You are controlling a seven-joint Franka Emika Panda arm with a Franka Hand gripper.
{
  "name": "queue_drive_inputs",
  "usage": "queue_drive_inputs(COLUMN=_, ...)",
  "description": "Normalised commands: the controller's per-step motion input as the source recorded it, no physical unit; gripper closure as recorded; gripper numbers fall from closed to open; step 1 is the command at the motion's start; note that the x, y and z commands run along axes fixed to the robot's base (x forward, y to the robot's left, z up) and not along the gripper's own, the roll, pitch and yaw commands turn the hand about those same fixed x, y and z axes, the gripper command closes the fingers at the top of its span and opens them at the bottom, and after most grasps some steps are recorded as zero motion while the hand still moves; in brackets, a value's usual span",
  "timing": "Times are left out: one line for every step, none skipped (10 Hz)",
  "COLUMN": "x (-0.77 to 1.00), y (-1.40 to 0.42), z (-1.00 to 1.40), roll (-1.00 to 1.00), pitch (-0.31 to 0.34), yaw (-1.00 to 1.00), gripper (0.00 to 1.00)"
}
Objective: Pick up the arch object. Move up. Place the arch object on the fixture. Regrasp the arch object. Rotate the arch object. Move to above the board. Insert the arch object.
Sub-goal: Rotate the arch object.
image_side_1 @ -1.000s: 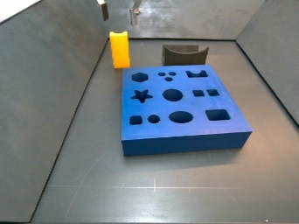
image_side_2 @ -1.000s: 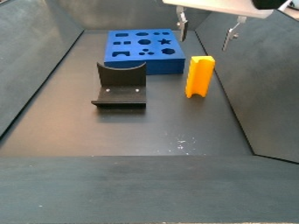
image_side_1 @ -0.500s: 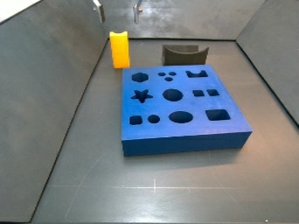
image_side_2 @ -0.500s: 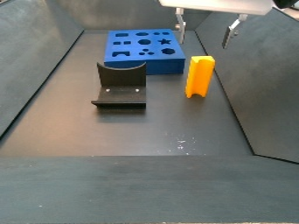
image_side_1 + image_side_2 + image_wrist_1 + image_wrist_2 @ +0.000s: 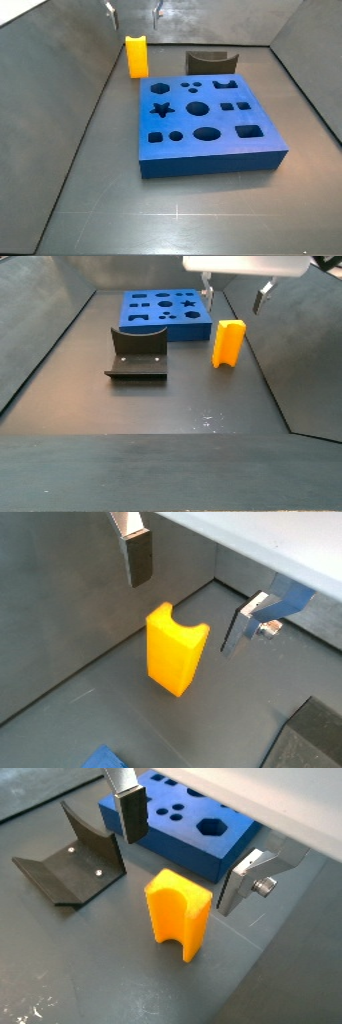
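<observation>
The yellow-orange arch object (image 5: 136,56) stands upright on the floor beside the far end of the blue board (image 5: 207,125), its notch facing sideways. My gripper (image 5: 134,12) hangs open above it, one finger on each side and touching nothing. Both wrist views show the arch object (image 5: 177,652) (image 5: 177,913) below the gap of the gripper (image 5: 191,590) (image 5: 186,848). The other side view has the gripper (image 5: 235,291) over the arch object (image 5: 229,343). The dark fixture (image 5: 138,351) (image 5: 74,863) stands apart from it, next to the board (image 5: 163,311) (image 5: 187,828).
Sloping grey walls enclose the floor, and one wall (image 5: 67,70) runs close beside the arch object. The fixture (image 5: 207,62) sits behind the board's far edge.
The gripper has shifted only slightly above the arch object and stays open. The arch object, fixture and board have not moved.
</observation>
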Motion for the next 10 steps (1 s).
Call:
queue_drive_inputs(x=0.02, y=0.0, z=-1.0, roll=-0.01, pitch=-0.039, yaw=-0.04, gripper=0.0)
queue_drive_inputs(x=0.02, y=0.0, z=-1.0, roll=-0.01, pitch=-0.046, yaw=-0.03, gripper=0.0)
queue_drive_inputs(x=0.02, y=0.0, z=-0.94, roll=-0.01, pitch=-0.049, yaw=-0.02, gripper=0.0)
queue_drive_inputs(x=0.02, y=0.0, z=-0.77, roll=-0.02, pitch=-0.05, yaw=-0.02, gripper=0.0)
queue_drive_inputs(x=0.02, y=0.0, z=-0.71, roll=-0.02, pitch=-0.051, yaw=-0.01, gripper=0.0)
queue_drive_inputs(x=0.03, y=0.0, z=-0.58, roll=-0.03, pitch=-0.049, yaw=-0.01, gripper=0.0)
queue_drive_inputs(x=0.03, y=0.0, z=-0.49, roll=-0.03, pitch=-0.047, yaw=0.0, gripper=0.0)
queue_drive_inputs(x=0.03, y=0.0, z=-0.38, roll=-0.04, pitch=-0.045, yaw=0.0, gripper=0.0)
queue_drive_inputs(x=0.04, y=0.0, z=-0.32, roll=-0.04, pitch=-0.045, yaw=0.01, gripper=0.0)
queue_drive_inputs(x=0.04, y=0.0, z=-0.2, roll=-0.04, pitch=-0.04, yaw=0.01, gripper=0.0)
